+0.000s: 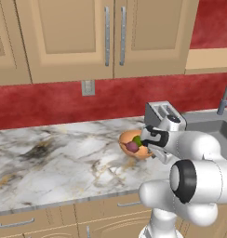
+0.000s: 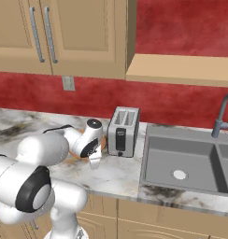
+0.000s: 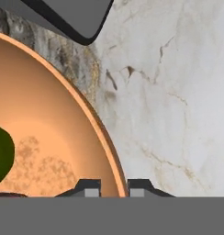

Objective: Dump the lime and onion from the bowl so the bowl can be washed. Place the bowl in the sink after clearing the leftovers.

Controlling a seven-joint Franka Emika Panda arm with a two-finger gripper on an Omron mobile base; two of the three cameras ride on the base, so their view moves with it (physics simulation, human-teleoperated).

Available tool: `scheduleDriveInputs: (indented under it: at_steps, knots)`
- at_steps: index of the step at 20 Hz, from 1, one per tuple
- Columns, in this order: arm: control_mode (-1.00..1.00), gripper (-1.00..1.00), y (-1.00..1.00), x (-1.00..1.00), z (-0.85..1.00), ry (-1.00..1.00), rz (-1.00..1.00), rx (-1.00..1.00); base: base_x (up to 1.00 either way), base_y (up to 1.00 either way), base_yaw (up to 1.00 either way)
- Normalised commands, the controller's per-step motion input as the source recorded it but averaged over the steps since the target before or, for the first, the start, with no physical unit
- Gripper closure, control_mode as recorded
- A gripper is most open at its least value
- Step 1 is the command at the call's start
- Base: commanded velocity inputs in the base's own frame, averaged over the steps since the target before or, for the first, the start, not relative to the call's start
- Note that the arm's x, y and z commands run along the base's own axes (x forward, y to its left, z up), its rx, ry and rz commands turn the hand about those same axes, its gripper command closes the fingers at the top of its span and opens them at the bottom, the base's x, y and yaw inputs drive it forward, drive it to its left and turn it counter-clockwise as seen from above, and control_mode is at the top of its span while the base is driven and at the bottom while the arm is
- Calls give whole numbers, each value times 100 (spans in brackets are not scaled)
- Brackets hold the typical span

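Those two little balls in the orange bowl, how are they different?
The lime is bright green, while the onion is dark purple-red. In the left base view the lime sits farther back in the bowl, the onion nearer the front. Both are small, round, similar in size, and lie touching inside the bowl.

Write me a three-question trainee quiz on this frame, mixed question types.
1. True or false: the lime and the onion have already been dumped out of the bowl.
2. What stands between the bowl and the sink? A) kettle B) toaster C) pan
3. Fill in: the fingertips of the hand straddle the bowl's ____.

Key
1. False; both lie in the bowl.
2. B
3. rim
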Motion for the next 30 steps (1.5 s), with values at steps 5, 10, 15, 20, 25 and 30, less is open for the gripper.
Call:
scheduleDriveInputs:
  at_steps: [5, 10, 15, 20, 25, 30]
  knots:
    - [-100, 100, 0, -29, 6, -7, 0, 0, 0, 0, 0]
    - [-100, 100, 0, -54, 39, -13, -1, 0, 0, 0, 0]
    - [-100, 100, 0, -62, 53, -12, -2, 0, 0, 0, 0]
    - [-100, 100, 0, -62, 58, -8, -6, 0, 0, 0, 0]
    - [-100, 100, 1, -45, 68, 0, 0, 0, 0, 0, 0]
    - [-100, 100, 1, -47, 76, -2, 0, 0, 0, 0, 0]
